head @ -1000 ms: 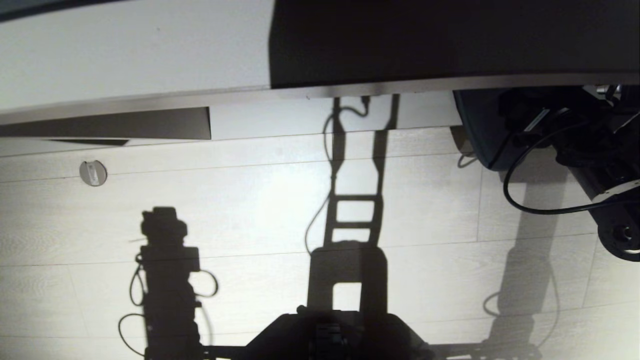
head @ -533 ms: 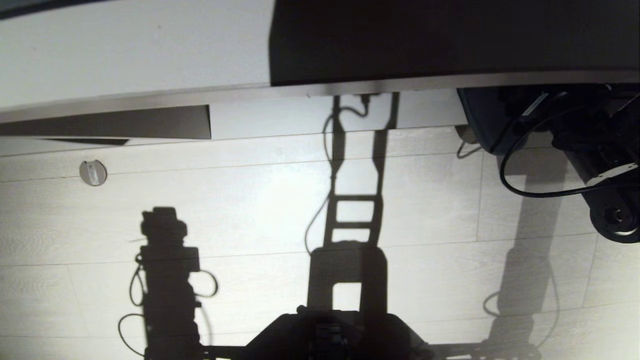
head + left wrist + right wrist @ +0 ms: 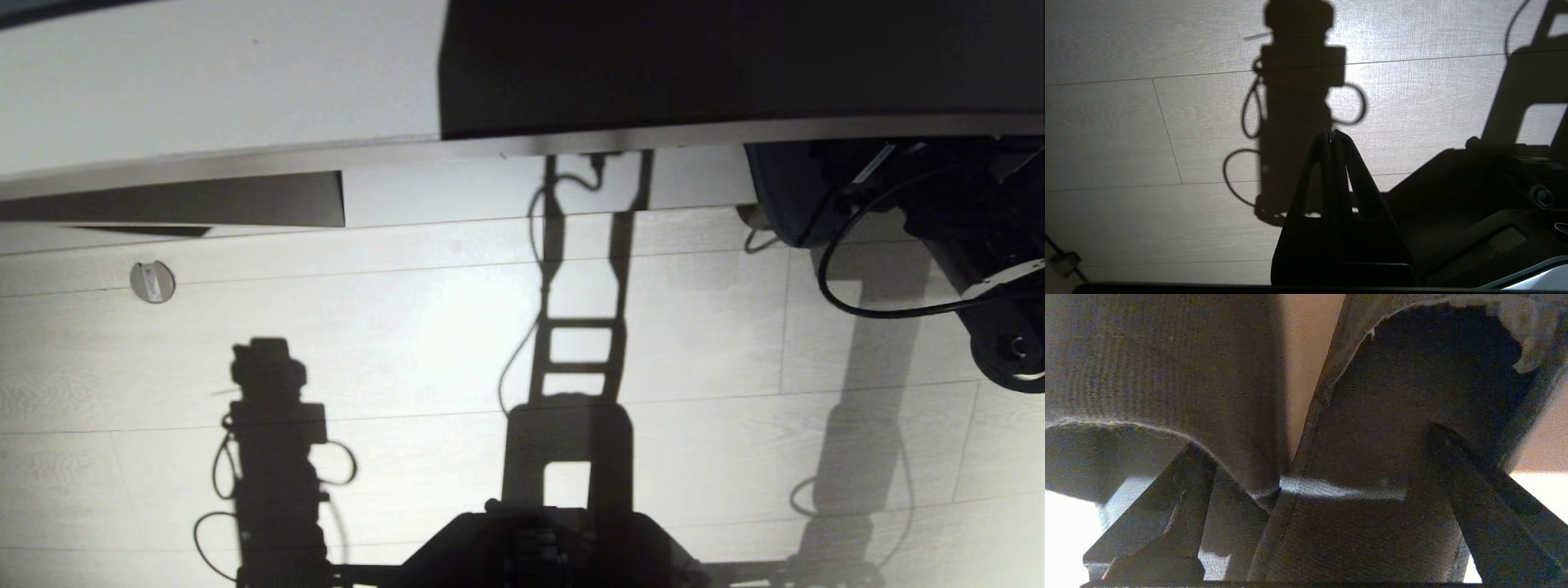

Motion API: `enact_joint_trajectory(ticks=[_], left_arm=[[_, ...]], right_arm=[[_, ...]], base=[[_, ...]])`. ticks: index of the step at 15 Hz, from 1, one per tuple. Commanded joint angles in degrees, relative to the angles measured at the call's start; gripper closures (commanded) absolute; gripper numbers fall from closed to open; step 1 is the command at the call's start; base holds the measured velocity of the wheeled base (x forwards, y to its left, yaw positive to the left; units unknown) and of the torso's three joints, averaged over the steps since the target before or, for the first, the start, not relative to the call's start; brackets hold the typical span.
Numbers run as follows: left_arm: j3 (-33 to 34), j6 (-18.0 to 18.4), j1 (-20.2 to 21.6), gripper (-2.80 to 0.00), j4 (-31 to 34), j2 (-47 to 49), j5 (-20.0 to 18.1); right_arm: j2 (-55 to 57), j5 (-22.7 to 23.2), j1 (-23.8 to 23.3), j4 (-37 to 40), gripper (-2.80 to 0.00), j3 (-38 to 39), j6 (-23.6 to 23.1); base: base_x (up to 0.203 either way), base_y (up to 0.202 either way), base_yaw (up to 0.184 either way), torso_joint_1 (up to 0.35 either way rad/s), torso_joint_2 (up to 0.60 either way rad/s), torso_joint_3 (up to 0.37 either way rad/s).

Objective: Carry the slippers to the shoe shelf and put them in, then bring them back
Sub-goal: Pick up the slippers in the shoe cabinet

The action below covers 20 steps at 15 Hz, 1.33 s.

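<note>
The slippers fill the right wrist view, side by side: one dark fabric slipper (image 3: 1167, 363) and its mate (image 3: 1404, 400), with a tan board showing between them. My right gripper (image 3: 1314, 437) is open wide. One finger (image 3: 1163, 514) sits in one slipper's opening and the other finger (image 3: 1486, 506) in its mate's, the slippers' inner sides between them. In the head view my right arm (image 3: 988, 286) reaches under the shoe shelf (image 3: 457, 196), where one slipper's dark edge (image 3: 775, 204) shows. My left gripper (image 3: 1331, 133) hangs shut over the floor, holding nothing.
A round metal fitting (image 3: 152, 282) sits in the pale plank floor at the left. A black cable (image 3: 857, 306) loops off my right arm. My own base (image 3: 539, 547) is at the near edge, with arm shadows on the floor.
My right arm has pushed further toward the shelf, and the slipper's visible edge has slid further under the shelf's top. The left arm has not moved.
</note>
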Motion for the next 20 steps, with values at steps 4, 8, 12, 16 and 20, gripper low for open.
enact_joint_trajectory(ticks=[4, 8, 12, 16, 20], left_arm=[[0.0, 0.0, 0.1, 0.00, 0.0, 0.1, 0.0], [0.0, 0.0, 0.0, 0.00, 0.0, 0.0, 0.0], [0.0, 0.0, 0.0, 0.00, 0.0, 0.0, 0.0], [0.0, 0.0, 0.0, 0.00, 0.0, 0.0, 0.0], [0.0, 0.0, 0.0, 0.00, 0.0, 0.0, 0.0]], right_arm=[[-4.8, -0.3, 0.5, 2.0, -2.80, 0.5, 0.2], [-5.9, -0.5, 2.1, 3.3, -2.80, -0.3, 0.8], [-4.4, -0.5, 2.4, 3.2, -2.80, -2.2, 0.8], [-1.5, -0.6, 2.4, 2.7, -2.80, -5.3, 0.7], [0.1, -0.6, 2.4, 2.5, -2.80, -7.0, 0.8]], base=[[0.000, 0.000, 0.000, 0.000, 0.00, 0.000], [0.000, 0.000, 0.000, 0.000, 0.00, 0.000], [0.000, 0.000, 0.000, 0.000, 0.00, 0.000], [0.000, 0.000, 0.000, 0.000, 0.00, 0.000], [0.000, 0.000, 0.000, 0.000, 0.00, 0.000]])
